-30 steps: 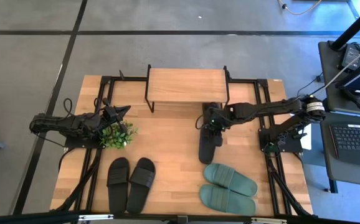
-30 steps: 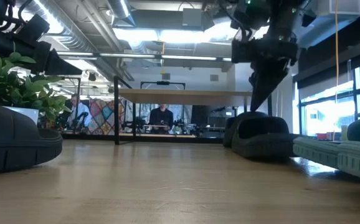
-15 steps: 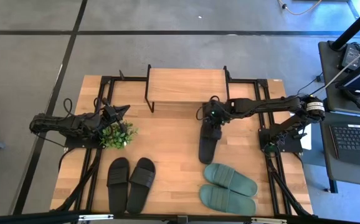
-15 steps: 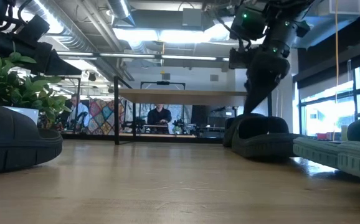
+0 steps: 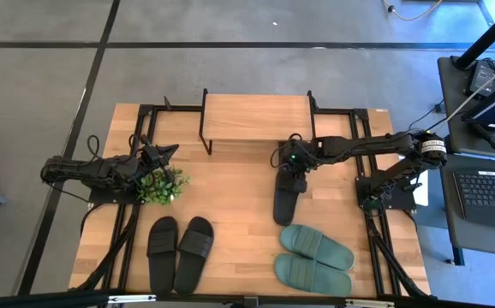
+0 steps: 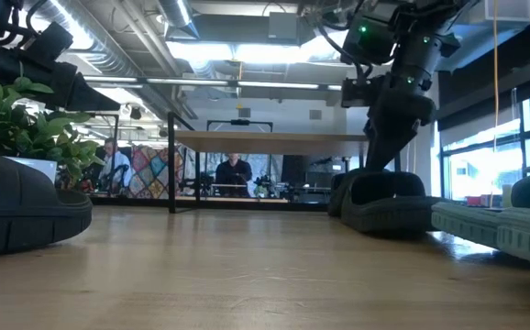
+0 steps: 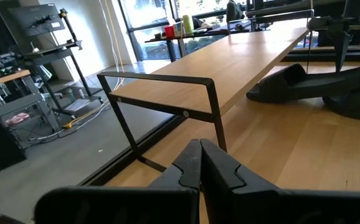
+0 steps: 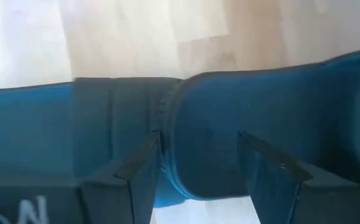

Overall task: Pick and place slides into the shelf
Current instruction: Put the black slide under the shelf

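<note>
Even, bright overhead light — ceiling strip lights (image 6: pixel 237 50) flare white in the low view; the near black rubber slide (image 6: pixel 22 206) sits blurred, silhouetted.

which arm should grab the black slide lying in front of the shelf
Right. The right gripper is directly above the black slide near the shelf, fingers open around it. The left gripper sits shut by the plant, far away.

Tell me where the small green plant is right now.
In the high view the plant sits on the table's left side, just beside the left hand, with the black slides nearer the front edge.
</note>
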Robot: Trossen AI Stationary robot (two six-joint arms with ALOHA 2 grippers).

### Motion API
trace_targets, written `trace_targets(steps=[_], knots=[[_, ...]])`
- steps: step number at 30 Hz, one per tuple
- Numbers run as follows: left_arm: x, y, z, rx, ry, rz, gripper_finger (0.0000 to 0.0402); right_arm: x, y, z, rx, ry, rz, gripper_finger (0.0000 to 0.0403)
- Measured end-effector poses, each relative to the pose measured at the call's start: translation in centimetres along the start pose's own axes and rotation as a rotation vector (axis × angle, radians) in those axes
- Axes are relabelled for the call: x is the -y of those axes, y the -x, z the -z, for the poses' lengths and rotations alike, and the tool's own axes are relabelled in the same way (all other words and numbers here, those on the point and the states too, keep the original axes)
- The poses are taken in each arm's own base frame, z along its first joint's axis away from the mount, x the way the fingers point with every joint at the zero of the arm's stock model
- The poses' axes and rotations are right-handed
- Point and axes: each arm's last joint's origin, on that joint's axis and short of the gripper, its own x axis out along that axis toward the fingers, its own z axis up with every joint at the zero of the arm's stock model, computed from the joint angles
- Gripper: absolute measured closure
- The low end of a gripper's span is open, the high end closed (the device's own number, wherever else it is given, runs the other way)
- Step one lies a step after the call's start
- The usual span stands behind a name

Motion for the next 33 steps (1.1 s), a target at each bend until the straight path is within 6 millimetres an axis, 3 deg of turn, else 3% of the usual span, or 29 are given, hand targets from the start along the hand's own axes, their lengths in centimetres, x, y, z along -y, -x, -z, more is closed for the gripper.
trace_targets(steps=[10, 24, 33], knots=[[0.0, 0.0, 0.0, 0.0, 0.0, 0.0, 0.0401, 0.4, -0.2, 0.0, -0.007, 0.007, 0.133, 0.0196], [0.0, 0.0, 0.0, 0.0, 0.0, 0.0, 0.0401, 0.3, -4.0, 0.4, -0.128, 0.027, 0.224, 0.0196], [0.0, 0.0, 0.0, 0.0, 0.0, 0.0, 0.0401, -0.3, -4.0, 0.4, -0.126, 0.058, 0.275, 0.0196]])
